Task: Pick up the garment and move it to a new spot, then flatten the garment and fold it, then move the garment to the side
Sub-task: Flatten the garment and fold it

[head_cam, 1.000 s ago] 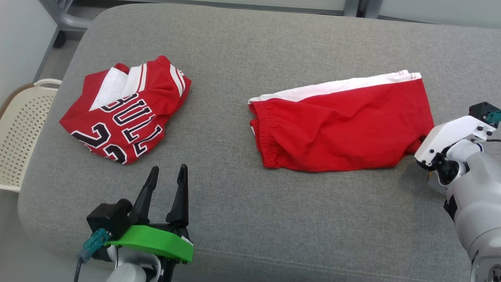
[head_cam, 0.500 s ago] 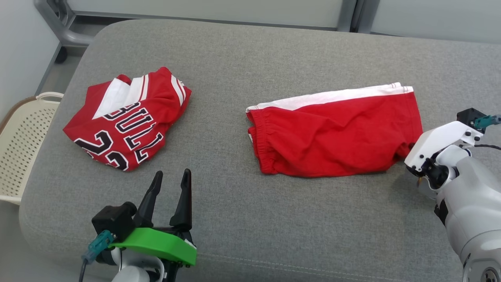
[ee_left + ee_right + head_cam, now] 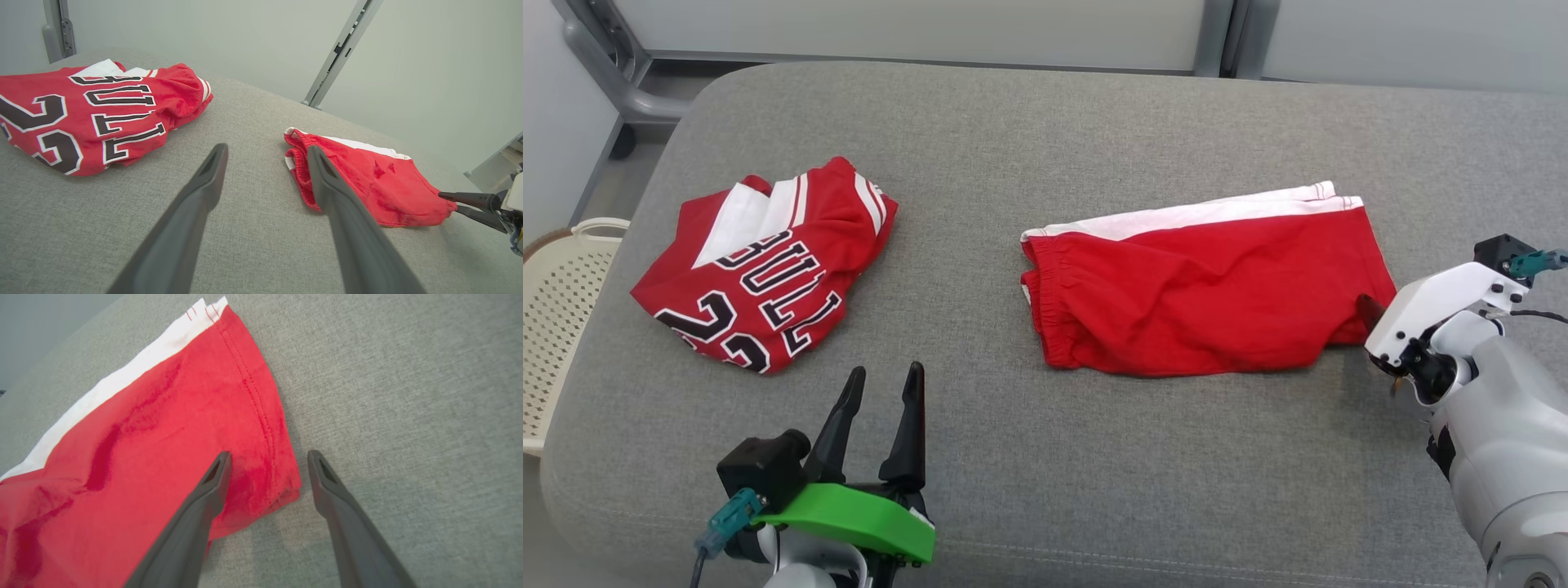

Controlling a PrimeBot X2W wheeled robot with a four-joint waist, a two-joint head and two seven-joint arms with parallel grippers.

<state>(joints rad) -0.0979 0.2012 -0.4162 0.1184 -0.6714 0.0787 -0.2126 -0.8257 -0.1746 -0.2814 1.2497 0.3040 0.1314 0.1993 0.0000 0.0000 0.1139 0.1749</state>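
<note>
My right gripper [image 3: 269,456] spread, hem corner of the shorts [image 3: 163,428] between the tips; long axis runs off leftward. My left gripper [image 3: 885,372] spread, well apart.

Grey fabric cushion [image 3: 1029,131], rounded corners. Left of cushion: cream perforated basket [image 3: 556,302], grey floor [image 3: 609,175]. Behind cushion: pale wall panels [image 3: 915,24], grey metal post [image 3: 1215,33], grey tubular frame [image 3: 600,69].
</note>
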